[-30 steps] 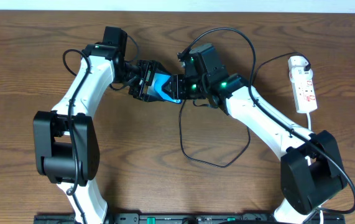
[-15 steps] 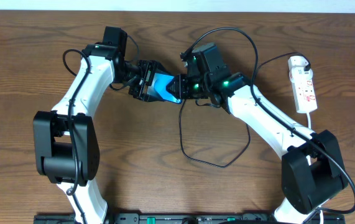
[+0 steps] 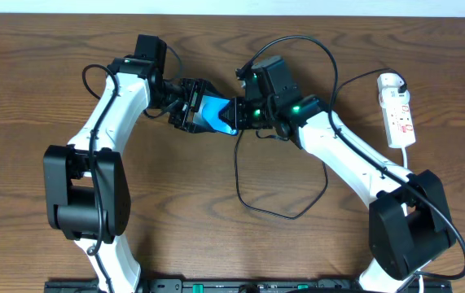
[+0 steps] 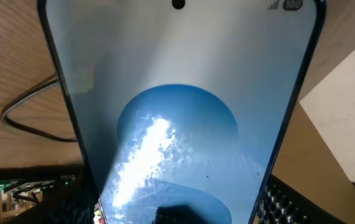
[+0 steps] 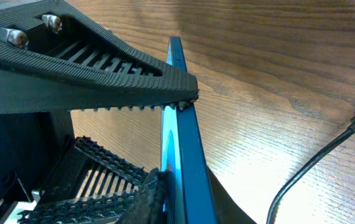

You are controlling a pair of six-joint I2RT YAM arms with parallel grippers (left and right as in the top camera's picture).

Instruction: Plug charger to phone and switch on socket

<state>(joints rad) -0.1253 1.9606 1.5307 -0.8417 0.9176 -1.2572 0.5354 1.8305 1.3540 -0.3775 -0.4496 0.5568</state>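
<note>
The phone [image 3: 213, 115] has a bright blue screen and is held above the table's back middle. My left gripper [image 3: 199, 112] is shut on its long edges. The screen fills the left wrist view [image 4: 177, 112], between the dark fingers of my left gripper [image 4: 177, 214]. My right gripper [image 3: 239, 115] meets the phone's right end. In the right wrist view the phone [image 5: 186, 149] is edge-on, a dark tip of my right gripper [image 5: 165, 199] touches its screen side, and the grip is unclear. The charger cable [image 3: 240, 187] loops on the table [image 5: 317, 158]. Its plug tip is hidden. The socket [image 3: 400, 118] lies far right.
The white adapter [image 3: 389, 81] sits in the top end of the power strip. The black cable loop spreads over the table's middle, between the two arm bases. A bend of cable lies left of the phone in the left wrist view [image 4: 22, 115].
My right gripper has edged slightly right. The left arm and the phone have stayed put.
</note>
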